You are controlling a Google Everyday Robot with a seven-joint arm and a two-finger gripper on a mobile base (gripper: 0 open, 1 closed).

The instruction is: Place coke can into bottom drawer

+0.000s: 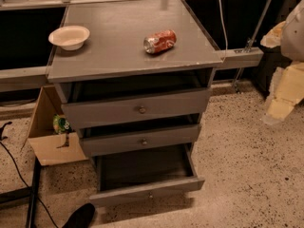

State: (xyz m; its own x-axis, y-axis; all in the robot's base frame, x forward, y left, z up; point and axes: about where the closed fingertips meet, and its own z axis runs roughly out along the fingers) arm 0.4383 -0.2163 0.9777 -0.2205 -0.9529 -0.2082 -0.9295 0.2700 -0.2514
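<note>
The coke can [160, 41] lies on its side on the grey cabinet top [118, 56], right of centre. The bottom drawer [147, 190] is pulled out, and its dark interior is open to view with nothing in it. The two drawers above it are slightly ajar. My gripper [279, 107] is the pale cream shape at the right edge, hanging over the floor to the right of the cabinet, well apart from the can and higher than it. Nothing shows in it.
A white bowl [69, 36] stands on the cabinet top at the back left. An open cardboard box [50, 141] sits on the floor left of the cabinet. Black cables [19, 175] and a dark object [80, 216] lie at the lower left. Speckled floor extends to the right.
</note>
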